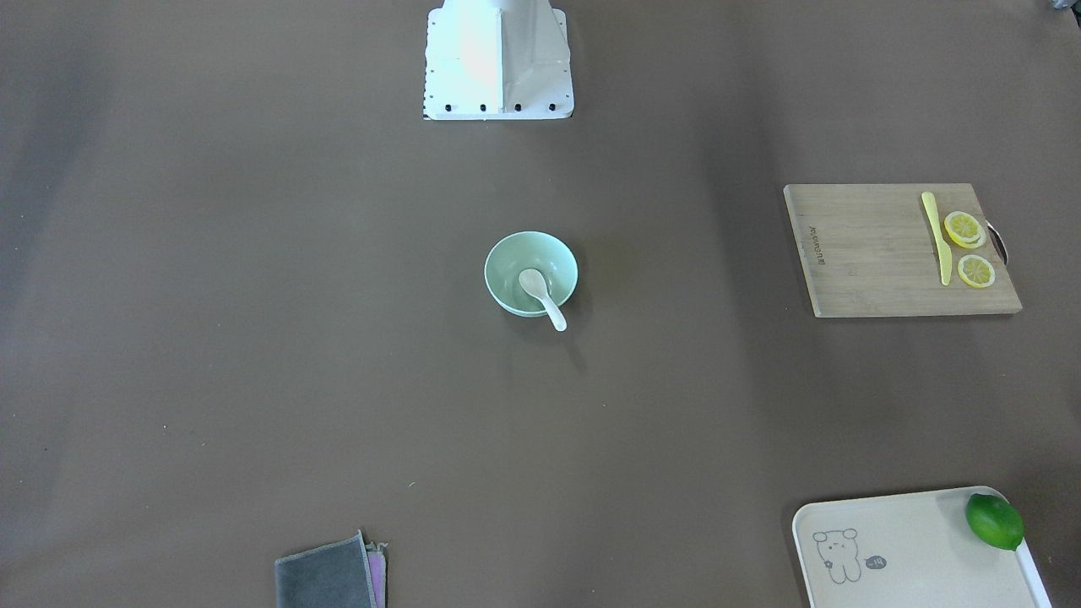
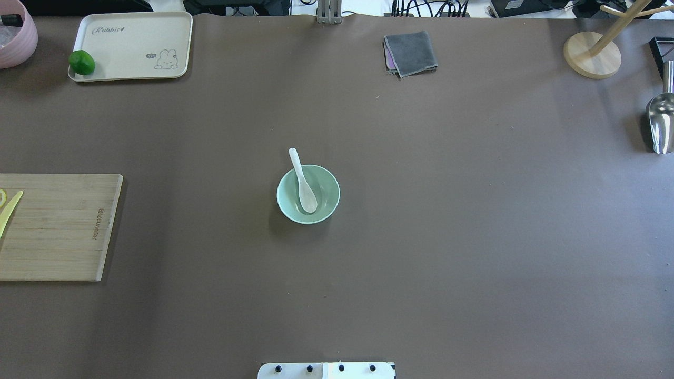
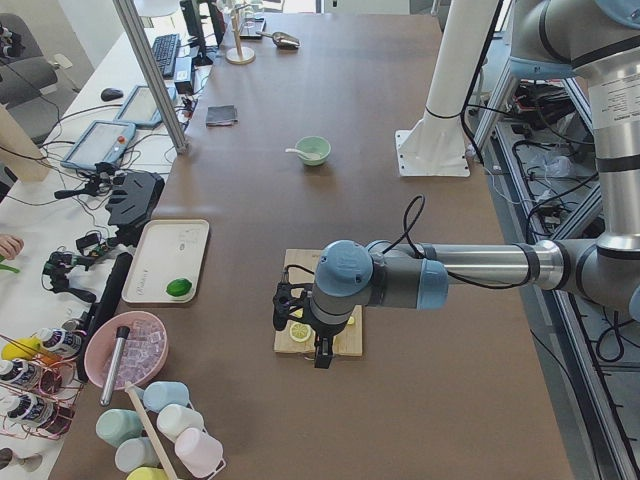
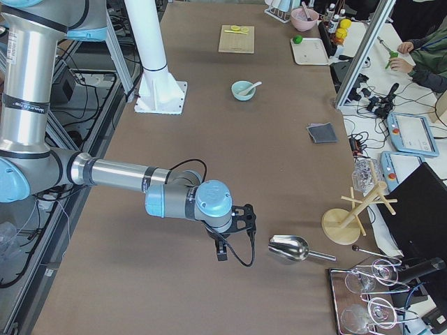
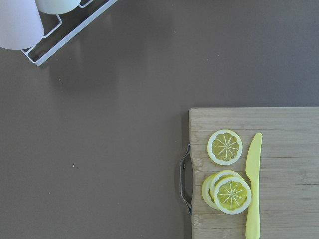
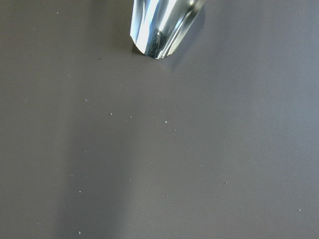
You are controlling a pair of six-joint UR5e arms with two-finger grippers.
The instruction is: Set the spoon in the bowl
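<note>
At mid-table we have the bowl (image 2: 327, 192), and the spoon (image 2: 301, 181) sits in it: scoop down on the bottom, handle leaning on the rim and poking out over the edge away from the robot's base. Both of the 2 arms are well apart from it. Off at the robot's left end, the left gripper (image 3: 322, 358) hangs over the wooden cutting board (image 1: 870, 253), above the lemon slices (image 5: 225, 147) and the yellow knife (image 1: 936, 236). Only a side view catches it, so we cannot tell how its jaws stand. At the other end the right gripper (image 4: 222, 252) hovers low near the metal scoop (image 2: 661, 123), and again we cannot tell whether its jaws are apart or together. A lime (image 1: 994, 521) rests on a corner of the cream tray (image 1: 912, 540).
</note>
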